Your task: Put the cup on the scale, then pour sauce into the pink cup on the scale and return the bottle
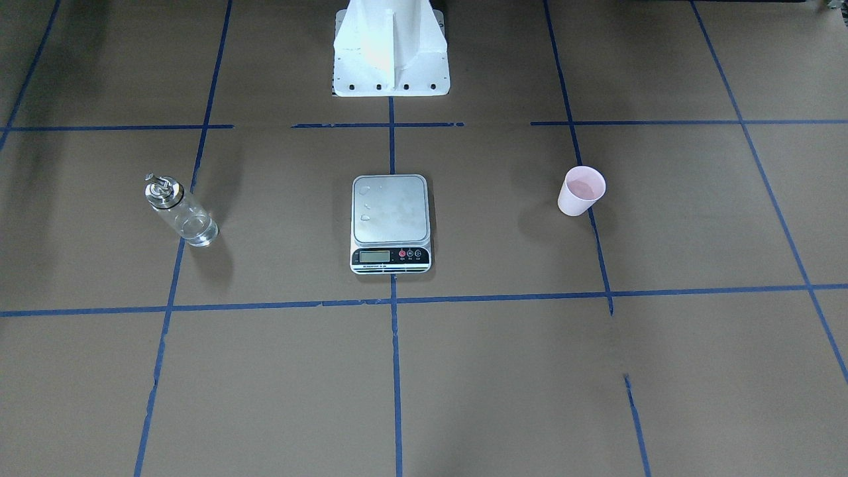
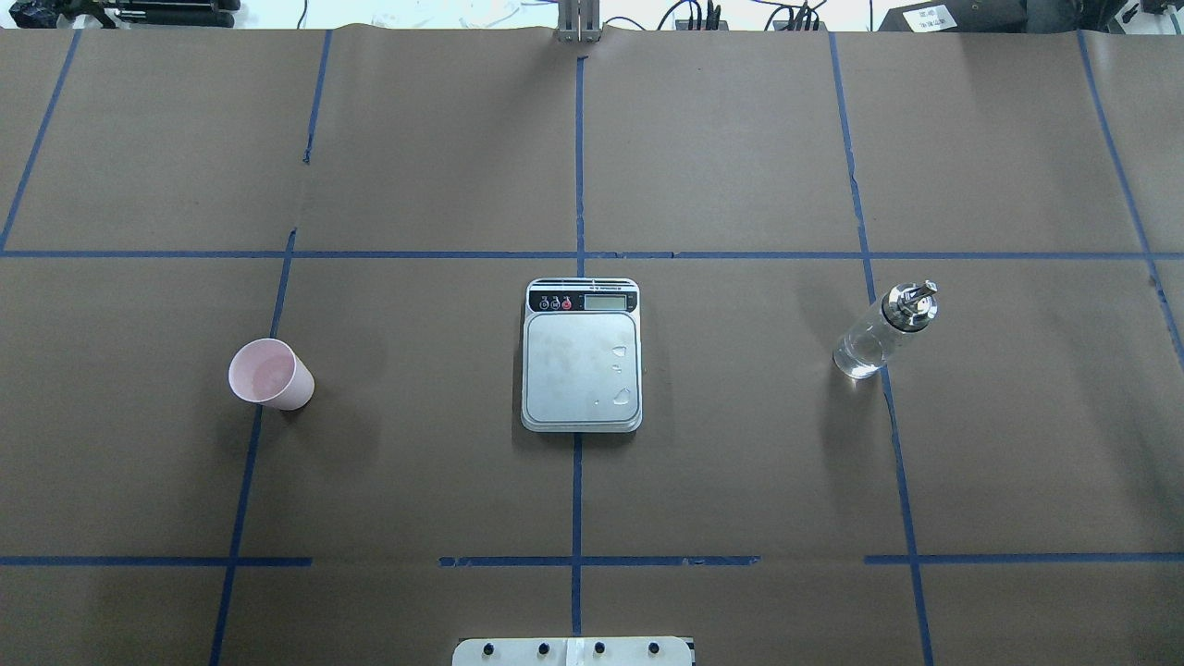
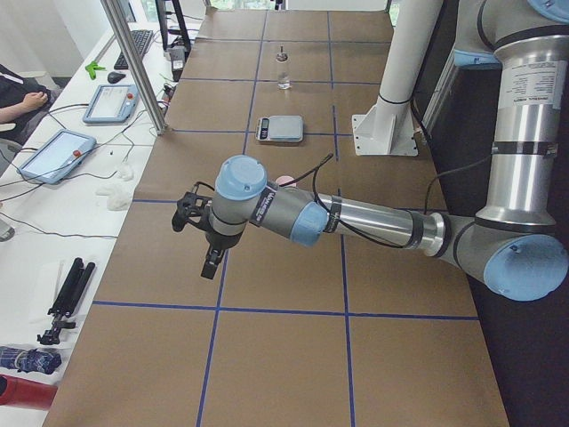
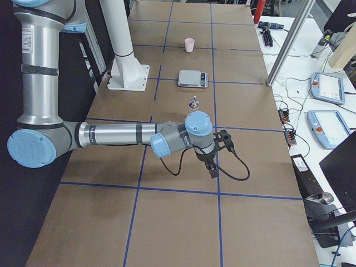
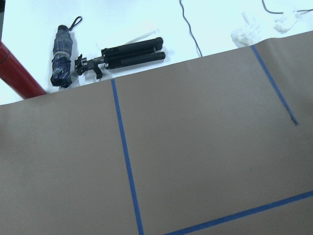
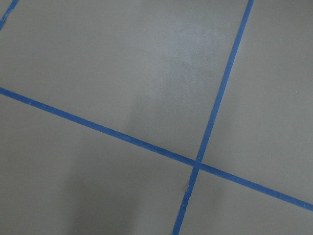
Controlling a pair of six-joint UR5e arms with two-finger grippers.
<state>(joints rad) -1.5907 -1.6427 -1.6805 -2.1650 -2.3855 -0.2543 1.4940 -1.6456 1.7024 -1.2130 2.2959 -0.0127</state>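
The pale pink cup [image 1: 582, 191] stands upright and empty on the brown table, on the robot's left side [image 2: 270, 374]. The scale [image 1: 389, 209] lies at the centre [image 2: 581, 370] with a few droplets on its bare platform. The clear glass bottle [image 1: 180, 212] with a silver pourer cap stands on the robot's right side [image 2: 883, 333]. My left gripper [image 3: 212, 267] hangs over the table's left end, far from the cup. My right gripper [image 4: 212, 169] hangs over the right end, short of the bottle. Both are open.
The white robot base [image 1: 391, 53] stands behind the scale. Blue tape lines grid the table. Off the far edge lie a black tripod [image 5: 122, 55], a folded umbrella [image 5: 62, 58] and tablets [image 3: 55, 153]. A metal post [image 3: 135, 62] stands at the far edge.
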